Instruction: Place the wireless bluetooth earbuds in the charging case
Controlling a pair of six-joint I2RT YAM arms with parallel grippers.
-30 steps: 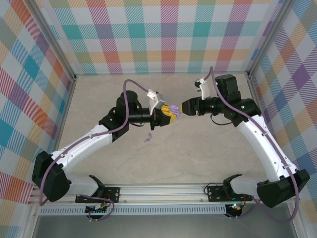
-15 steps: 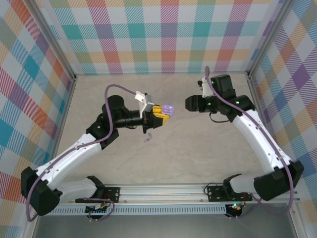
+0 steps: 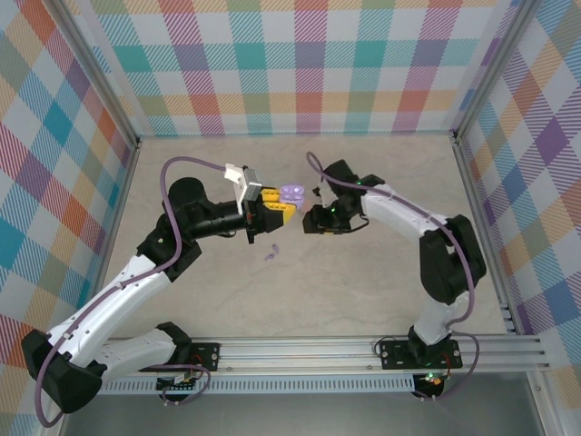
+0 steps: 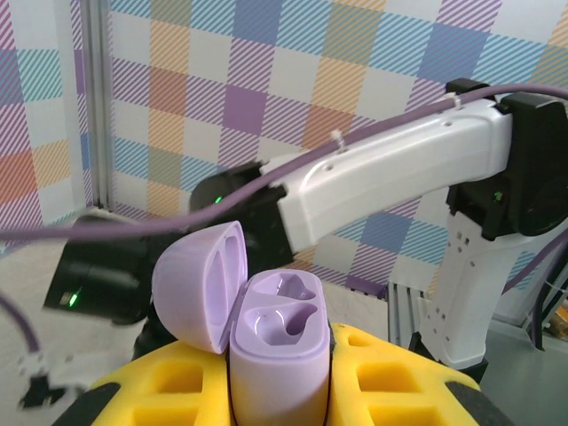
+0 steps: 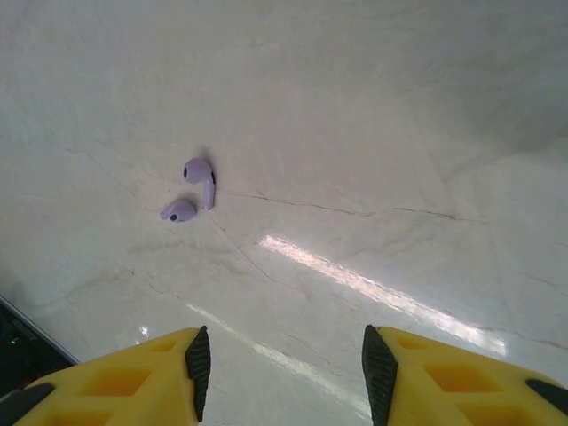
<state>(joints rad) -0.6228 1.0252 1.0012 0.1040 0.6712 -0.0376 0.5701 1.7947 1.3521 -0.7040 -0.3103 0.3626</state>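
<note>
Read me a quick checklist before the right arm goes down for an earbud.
1. The lid of the charging case is open: ok.
2. Its wells are empty: ok.
3. The left gripper is shut on the case: ok.
4. The right gripper is open: ok.
5. The earbuds lie free on the table: ok.
6. The right gripper is centred over them: not ok, they lie off to the left of its jaws.

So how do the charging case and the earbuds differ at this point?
The charging case is clamped in the left gripper, between its jaws and held up; the earbuds lie loose on the table. The case is bigger, with its lid open and both sockets empty. Both are lilac.
</note>
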